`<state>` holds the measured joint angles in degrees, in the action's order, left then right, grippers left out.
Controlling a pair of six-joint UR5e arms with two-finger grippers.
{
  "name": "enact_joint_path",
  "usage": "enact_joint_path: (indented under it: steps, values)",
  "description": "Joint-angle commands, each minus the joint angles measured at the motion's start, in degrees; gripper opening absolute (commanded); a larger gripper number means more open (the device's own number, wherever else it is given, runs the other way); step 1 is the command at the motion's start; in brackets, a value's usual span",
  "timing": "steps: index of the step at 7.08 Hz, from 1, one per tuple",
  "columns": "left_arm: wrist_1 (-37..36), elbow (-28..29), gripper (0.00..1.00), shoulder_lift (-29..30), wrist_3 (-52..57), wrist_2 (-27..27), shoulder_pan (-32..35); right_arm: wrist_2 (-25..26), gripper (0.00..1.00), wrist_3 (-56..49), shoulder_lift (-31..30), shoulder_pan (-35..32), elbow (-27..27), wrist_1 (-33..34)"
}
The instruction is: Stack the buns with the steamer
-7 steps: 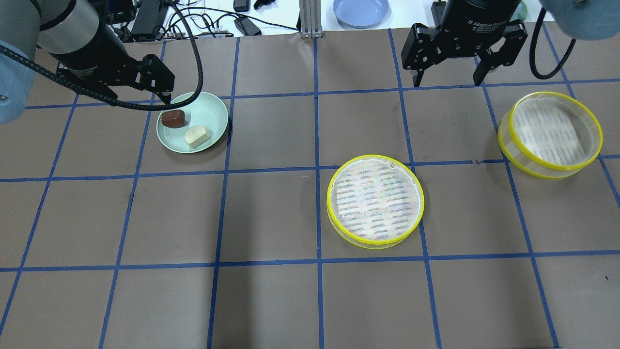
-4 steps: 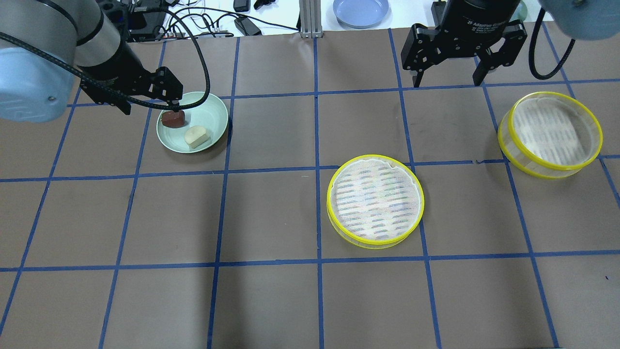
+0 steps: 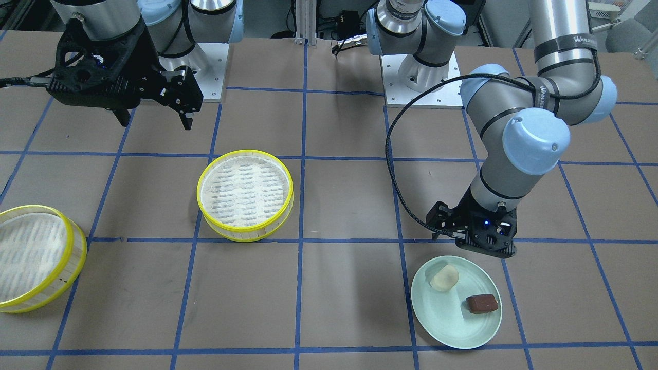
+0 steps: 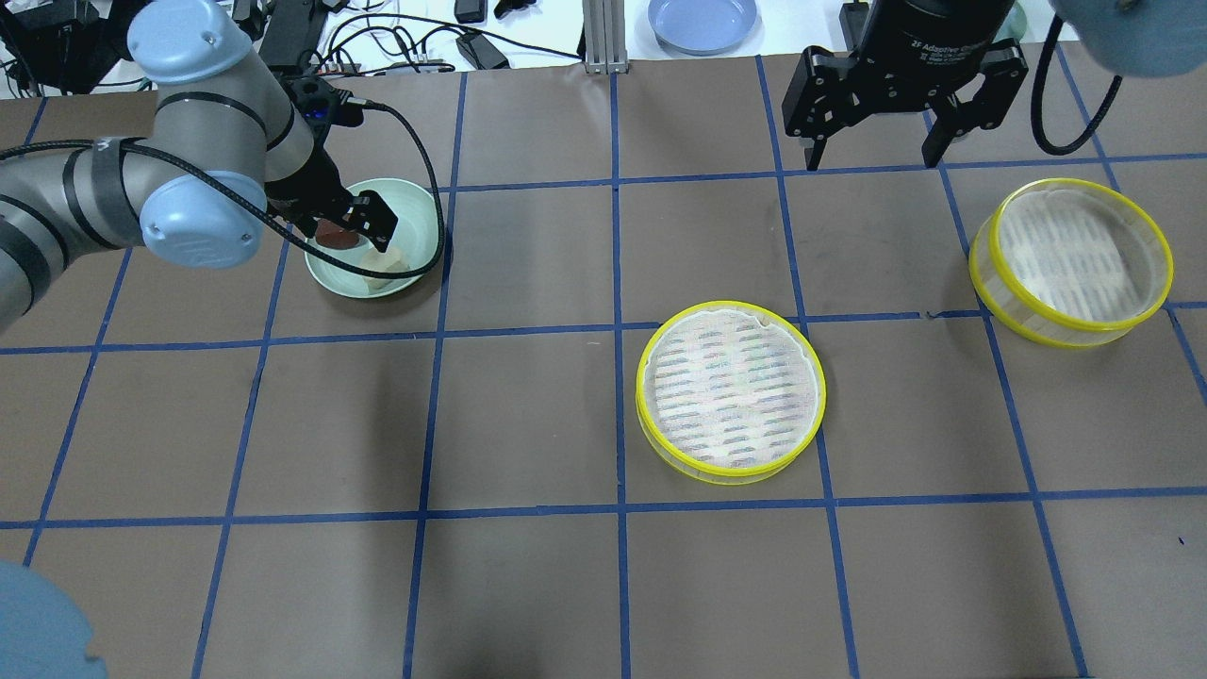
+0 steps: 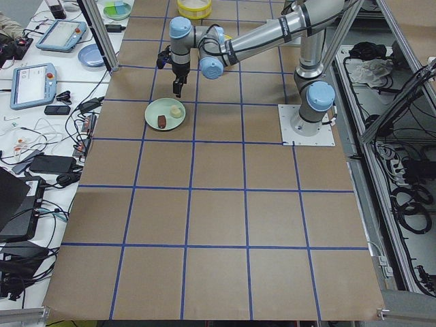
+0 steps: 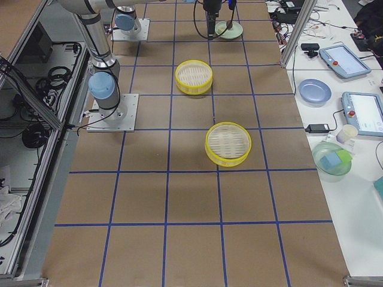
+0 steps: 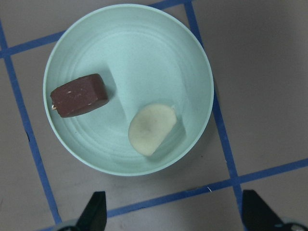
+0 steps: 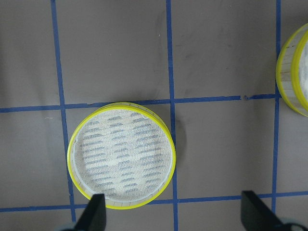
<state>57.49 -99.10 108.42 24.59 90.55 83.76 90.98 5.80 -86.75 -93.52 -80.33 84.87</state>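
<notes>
two buns (image 7: 79,95), two trays (image 4: 731,391) (one plate (image 7: 144,48))

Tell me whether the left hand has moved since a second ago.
Yes. In the overhead view the left hand went from the far-left rim of the green plate rightward, to over its middle.

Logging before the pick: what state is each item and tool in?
left tool: open, empty
right tool: open, empty
cream bun: lying on green plate, ungripped
brown bun: on the same plate, ungripped
centre steamer tray: empty, unstacked
right steamer tray: empty, unstacked
</notes>
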Motion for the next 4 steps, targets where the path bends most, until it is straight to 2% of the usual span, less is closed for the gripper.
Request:
enact_joint_path:
  steps: [1, 2, 4]
  values:
    - [-2.9, 0.0, 0.95, 5.3, 10.9, 0.2, -0.1, -0.2, 1.00, -0.1, 0.0, 0.0, 0.0, 0.1]
    - [-5.1, 0.0, 0.94, 7.1, 15.2, 0.2, -0.1, -0.1, 1.00, -0.2, 0.0, 0.1, 0.0, 0.1]
    - [-7.2, 0.0, 0.90, 9.5, 16.5, 0.2, -0.1, -0.1, 1.00, -0.4, 0.1, 0.1, 0.0, 0.1]
